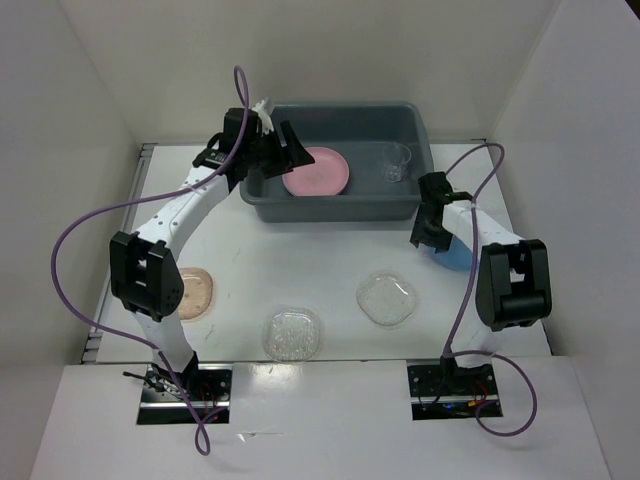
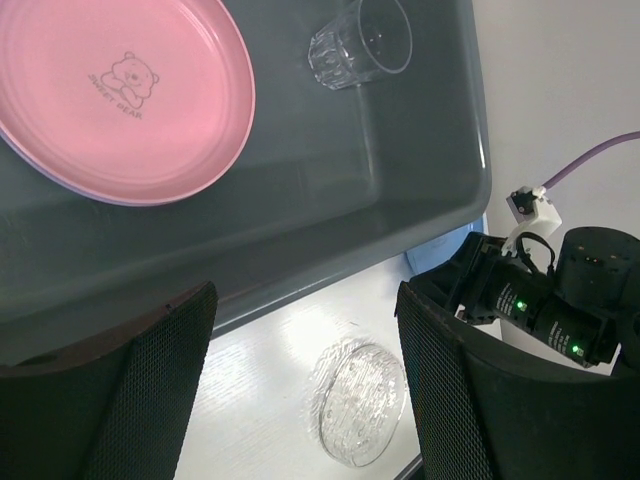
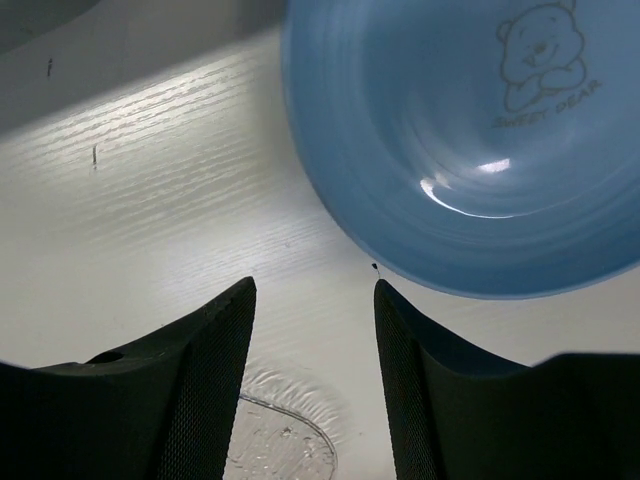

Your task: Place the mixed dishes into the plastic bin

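Note:
The grey-blue bin (image 1: 425,135) stands at the back centre. In it lie a pink plate (image 1: 317,170) and a clear cup (image 1: 396,162). In the left wrist view the pink plate (image 2: 120,95) has a lilac rim (image 2: 60,185) under it, and the cup (image 2: 360,45) lies near the bin wall (image 2: 400,200). My left gripper (image 1: 285,150) is open and empty over the bin's left part. My right gripper (image 1: 432,228) is open and empty, just left of the blue plate (image 1: 457,257), which also shows in the right wrist view (image 3: 470,140). The right fingertip (image 3: 400,310) is close to the plate's rim.
Two clear textured dishes (image 1: 293,333) (image 1: 387,297) lie on the table in front. A peach plate (image 1: 200,293) lies at the left, partly hidden by the left arm. White walls close the table on three sides. One clear dish shows in each wrist view (image 2: 358,403) (image 3: 275,440).

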You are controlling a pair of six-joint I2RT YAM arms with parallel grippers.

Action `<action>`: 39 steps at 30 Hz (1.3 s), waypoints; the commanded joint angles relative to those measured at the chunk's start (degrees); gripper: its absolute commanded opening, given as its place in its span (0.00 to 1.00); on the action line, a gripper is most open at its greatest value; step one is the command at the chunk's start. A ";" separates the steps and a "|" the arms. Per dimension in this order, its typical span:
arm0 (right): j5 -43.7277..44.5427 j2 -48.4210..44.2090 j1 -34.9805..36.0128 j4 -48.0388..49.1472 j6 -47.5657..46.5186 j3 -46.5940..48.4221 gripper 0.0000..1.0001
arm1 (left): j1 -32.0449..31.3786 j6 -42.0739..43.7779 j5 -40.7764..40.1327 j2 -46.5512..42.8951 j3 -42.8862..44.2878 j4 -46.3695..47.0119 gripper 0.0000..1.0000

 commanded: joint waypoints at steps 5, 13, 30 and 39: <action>7.33 1.41 2.46 0.90 -2.13 2.66 0.57 | 0.20 -0.47 0.74 -1.90 -0.80 2.22 0.80; 12.25 1.94 2.99 3.71 -2.13 1.07 0.57 | 0.20 -0.47 0.74 -1.90 -1.32 2.22 0.80; 9.97 8.09 2.99 5.83 -2.66 0.02 0.47 | 0.20 0.59 0.74 -2.43 -1.85 2.22 0.81; 6.11 6.42 2.99 5.83 -2.66 -0.60 0.39 | 0.20 0.59 0.22 -2.43 -1.85 2.22 0.82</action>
